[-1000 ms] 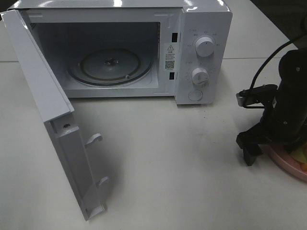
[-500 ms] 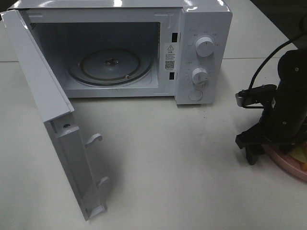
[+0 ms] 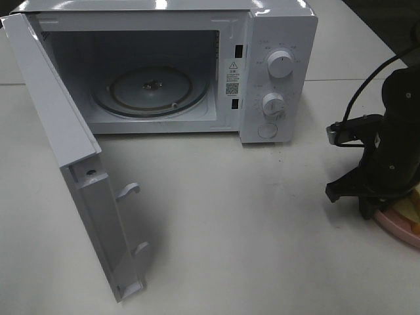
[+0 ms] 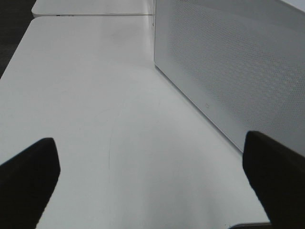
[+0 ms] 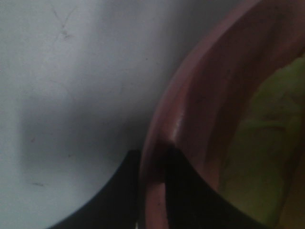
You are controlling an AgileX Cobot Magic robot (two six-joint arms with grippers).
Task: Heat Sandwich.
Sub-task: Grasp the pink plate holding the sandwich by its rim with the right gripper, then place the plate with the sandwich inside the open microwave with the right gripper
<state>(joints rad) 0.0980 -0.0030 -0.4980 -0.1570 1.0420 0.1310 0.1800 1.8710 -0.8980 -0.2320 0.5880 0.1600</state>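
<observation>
The right gripper [image 3: 367,207] is at the right edge of the frame. Its two fingers are pressed together on the rim of the pink plate [image 3: 396,227], one inside the rim and one outside. The sandwich [image 3: 412,209] lies on this plate, partly hidden by the arm and cut off by the frame edge. The microwave [image 3: 279,39] fills the upper centre. Its door [image 3: 65,157] is swung wide open toward the lower left, and the glass turntable [image 3: 151,88] is bare. Between the free edge of the door and the plate there is a wide area of white table [image 3: 249,230]. The left gripper [image 4: 152,191] hangs over the table with its jaws far apart, holding nothing, just beside a white perforated panel [image 4: 228,62].
</observation>
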